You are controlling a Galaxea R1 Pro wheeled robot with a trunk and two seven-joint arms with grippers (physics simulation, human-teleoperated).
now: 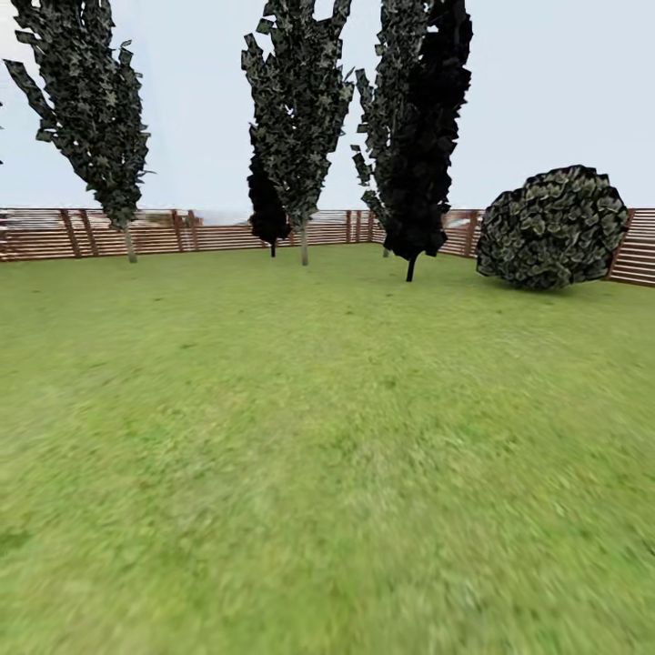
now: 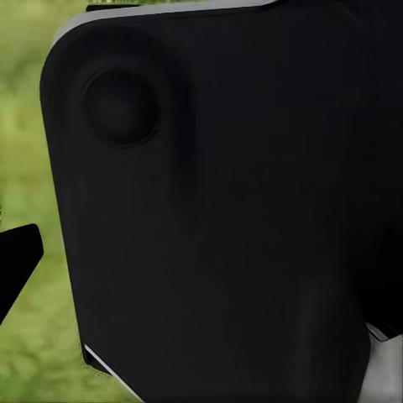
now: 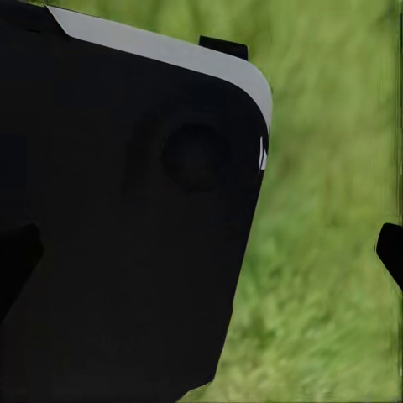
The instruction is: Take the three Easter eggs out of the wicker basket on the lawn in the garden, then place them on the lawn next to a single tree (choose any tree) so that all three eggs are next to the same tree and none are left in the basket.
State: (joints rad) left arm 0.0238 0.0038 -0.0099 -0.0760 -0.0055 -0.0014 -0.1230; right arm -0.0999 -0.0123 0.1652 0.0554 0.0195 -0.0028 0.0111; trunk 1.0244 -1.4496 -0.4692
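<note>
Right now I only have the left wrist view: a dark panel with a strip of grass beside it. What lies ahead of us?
Observer: The head view shows open lawn running up to a slatted wooden fence.
Operator: Any trees along it?
Observer: Several dark narrow trees stand near the fence.
Operator: Anything off to the right?
Observer: A round leafy bush sits by the fence there.

Left wrist: a dark robot body panel up close

A black rounded panel (image 2: 218,210) with a pale edge and a round recess (image 2: 122,105) blocks most of the blurred green lawn (image 2: 29,353); a black fingertip (image 2: 17,256) juts in at one edge.
</note>
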